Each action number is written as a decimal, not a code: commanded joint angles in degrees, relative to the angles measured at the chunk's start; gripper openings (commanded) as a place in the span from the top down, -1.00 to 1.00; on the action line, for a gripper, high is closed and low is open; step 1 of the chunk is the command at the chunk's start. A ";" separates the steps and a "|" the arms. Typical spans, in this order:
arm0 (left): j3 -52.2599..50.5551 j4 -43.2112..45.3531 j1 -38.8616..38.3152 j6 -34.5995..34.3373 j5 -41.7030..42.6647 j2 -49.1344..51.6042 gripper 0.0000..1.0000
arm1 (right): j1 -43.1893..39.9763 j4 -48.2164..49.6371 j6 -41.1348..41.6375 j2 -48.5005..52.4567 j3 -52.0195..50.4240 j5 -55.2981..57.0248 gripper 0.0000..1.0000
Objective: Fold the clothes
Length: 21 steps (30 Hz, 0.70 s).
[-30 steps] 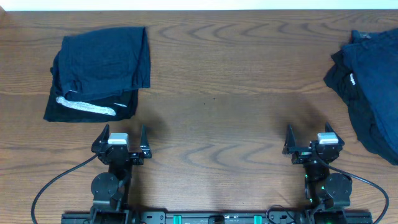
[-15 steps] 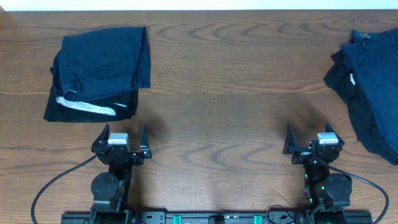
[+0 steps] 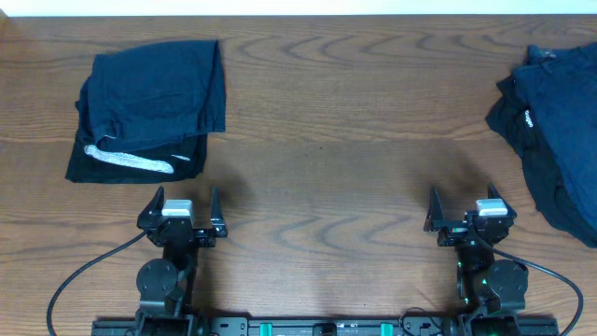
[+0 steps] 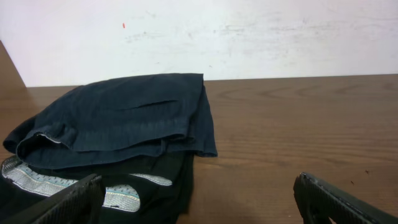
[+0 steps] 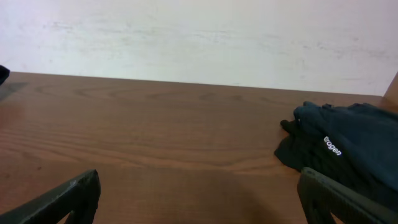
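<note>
Down at the bottom edge of the overhead frame, the left gripper (image 3: pixel 186 200) and the right gripper (image 3: pixel 463 198) sat drawn back close to their bases. Both arms were folded compact and pointed up the frame across the table (image 3: pixel 326 112). Nothing had shifted against the earlier overhead pictures: arms, jaws and cloth all lay as before. Both sets of jaws stood spread wide, holding nothing and touching nothing. Beyond the left gripper, in the upper left of the frame, lay a folded stack (image 3: pixel 154 103): a navy-blue garment (image 3: pixel 163 79) on top of a black garment (image 3: pixel 93 170) banded in white at its lower edge. Up and to the right of the right gripper, at the right edge, a loose pile (image 3: pixel 564 112) of dark clothes lay rumpled, with a black piece (image 3: pixel 515 119) bearing small white lettering at its left side.
</note>
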 commanded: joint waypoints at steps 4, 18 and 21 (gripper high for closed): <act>-1.01 -2.40 -0.28 0.33 -0.68 -0.50 -0.96 | -0.42 -0.28 -0.85 -0.28 -0.09 -0.13 -0.98; -1.01 -2.40 -0.28 0.33 -0.68 -0.50 -0.96 | -0.42 3.41 -0.83 -0.28 -0.09 -1.77 -0.98; -1.01 -2.40 -0.28 0.33 -0.68 -0.50 -0.96 | -0.42 3.58 -0.81 -0.28 0.81 -2.49 -0.98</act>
